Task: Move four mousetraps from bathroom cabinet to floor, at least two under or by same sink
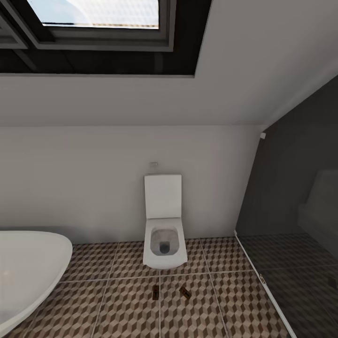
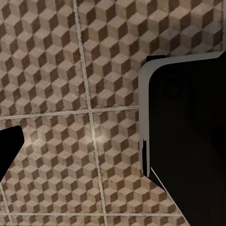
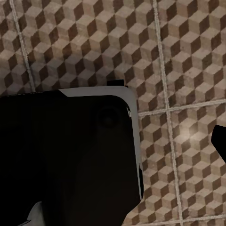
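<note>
We saw two mousetraps on the bathroom floor [image 1: 225,305], both small, flat and dark brown from the head view, too small for their wire or markings to be made out. One mousetrap [image 1: 155,292] lay nearly lengthwise away from us; the other mousetrap [image 1: 185,293] lay near it, turned at an angle. The floor was tiled in a brown, beige and white cube pattern with pale grout lines.

We record a sloped white ceiling with a dark-framed skylight [image 1: 98,19] and a dark grey side wall [image 1: 291,178]. A white toilet [image 1: 163,225] stands against the white back wall [image 1: 70,178]; a white bathtub [image 1: 28,267] sits nearby.
</note>
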Robot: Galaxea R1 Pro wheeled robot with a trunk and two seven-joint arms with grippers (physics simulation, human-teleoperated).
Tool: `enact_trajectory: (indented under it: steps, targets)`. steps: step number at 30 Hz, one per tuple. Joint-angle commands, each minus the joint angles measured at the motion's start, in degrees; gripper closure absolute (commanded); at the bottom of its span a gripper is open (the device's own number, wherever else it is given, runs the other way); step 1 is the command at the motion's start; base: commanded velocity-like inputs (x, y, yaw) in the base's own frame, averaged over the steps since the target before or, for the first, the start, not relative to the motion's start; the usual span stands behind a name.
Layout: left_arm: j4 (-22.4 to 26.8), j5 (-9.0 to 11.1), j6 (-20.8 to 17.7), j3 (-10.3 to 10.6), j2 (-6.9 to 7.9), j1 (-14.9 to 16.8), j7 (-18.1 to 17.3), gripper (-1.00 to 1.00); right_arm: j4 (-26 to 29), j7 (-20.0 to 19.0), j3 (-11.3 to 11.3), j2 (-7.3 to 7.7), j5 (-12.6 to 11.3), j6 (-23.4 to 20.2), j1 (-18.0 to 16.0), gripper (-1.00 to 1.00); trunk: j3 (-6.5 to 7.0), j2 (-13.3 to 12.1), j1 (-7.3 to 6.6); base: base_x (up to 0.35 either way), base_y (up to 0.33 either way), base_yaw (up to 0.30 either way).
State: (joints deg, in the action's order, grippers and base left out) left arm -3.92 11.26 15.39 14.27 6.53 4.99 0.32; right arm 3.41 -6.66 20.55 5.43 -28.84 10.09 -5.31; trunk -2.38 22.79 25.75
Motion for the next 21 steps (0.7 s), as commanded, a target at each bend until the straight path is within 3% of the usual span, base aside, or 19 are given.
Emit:
enact_trajectory:
  steps: [1, 21]
  targets:
    - [-0.2, 0.4, 0.4, 0.5, -0.03, 0.1, 0.0, -1.00, -0.1, -0.3, 0.4, 0.02, -0.6, 0.2, -0.1, -1.00, -0.13, 0.1, 0.03, 0.000, 0.000, 0.000]
    - [-0.3, 0.4, 0.4, 0.5, -0.03, 0.1, 0.0, -1.00, -0.1, -0.3, 0.4, 0.02, -0.6, 0.2, -0.1, -1.00, -0.13, 0.1, 0.03, 0.000, 0.000, 0.000]
